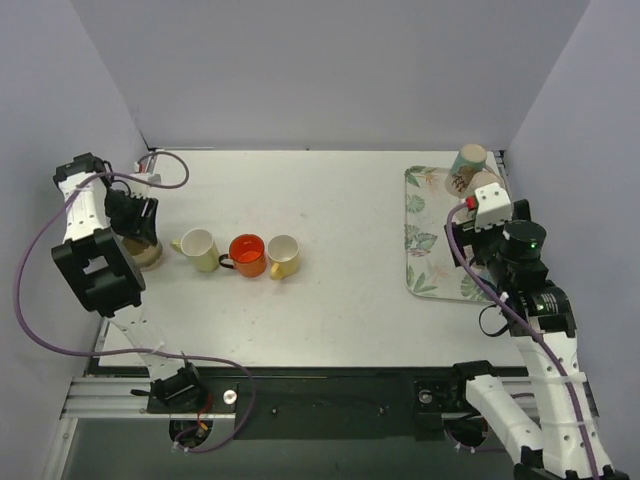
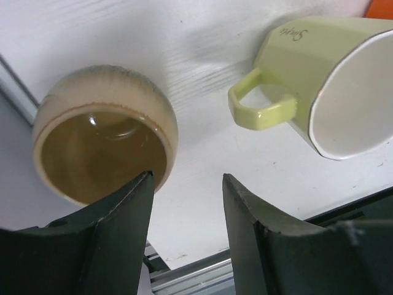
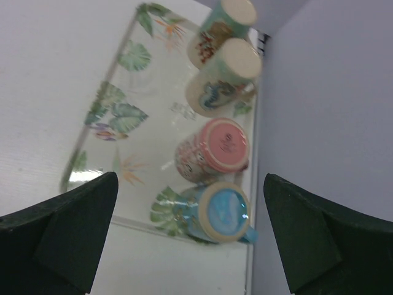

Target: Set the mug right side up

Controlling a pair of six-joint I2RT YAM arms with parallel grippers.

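The right claw [image 3: 189, 184], spread wide, hangs over the tray [image 3: 153, 147] at the counter's [image 1: 330, 320] three o'clock — the blue mug [image 3: 226, 212] stands base-up beneath it, axis vertical — the left claw [image 2: 187, 178], also apart, is far off.

Overhead, the left arm [image 1: 95, 270] covers most of the brown mug [image 1: 148, 255] and the right arm [image 1: 520, 245] hides part of the leaf-print tray [image 1: 425, 268]. At the left wrist, the right edge crops the green mug [image 2: 331, 74]; the orange mug [image 2: 381, 7] is a corner sliver.
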